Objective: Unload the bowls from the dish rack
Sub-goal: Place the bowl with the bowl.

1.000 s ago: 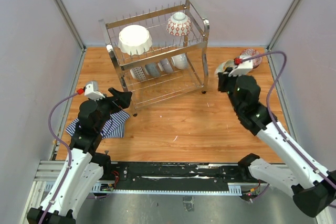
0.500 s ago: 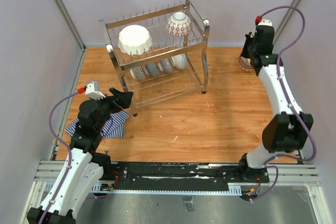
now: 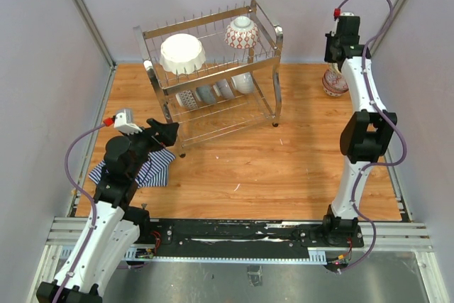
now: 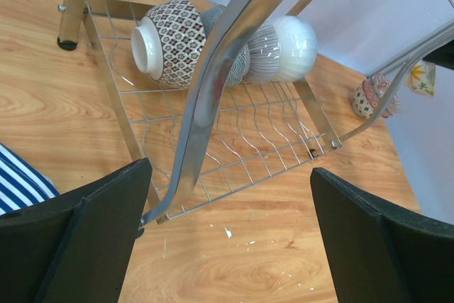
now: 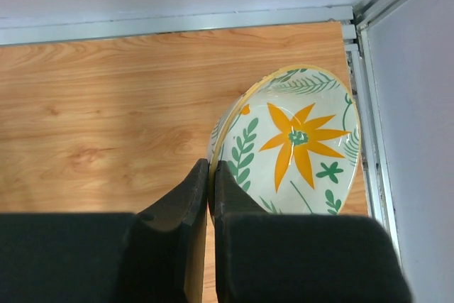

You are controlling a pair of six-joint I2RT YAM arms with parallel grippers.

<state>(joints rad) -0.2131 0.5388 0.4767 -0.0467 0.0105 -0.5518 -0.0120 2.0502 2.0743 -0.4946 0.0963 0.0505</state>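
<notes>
Holding bowls [image 3: 182, 53] on both tiers, two above: dish rack [image 3: 277, 90].

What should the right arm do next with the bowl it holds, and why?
Probably lower it toward the table and only then open. The right gripper is shut on the floral bowl at its rim, well off the wood near the back right corner, where a pink bowl sits. Releasing from here would likely drop it.
</notes>
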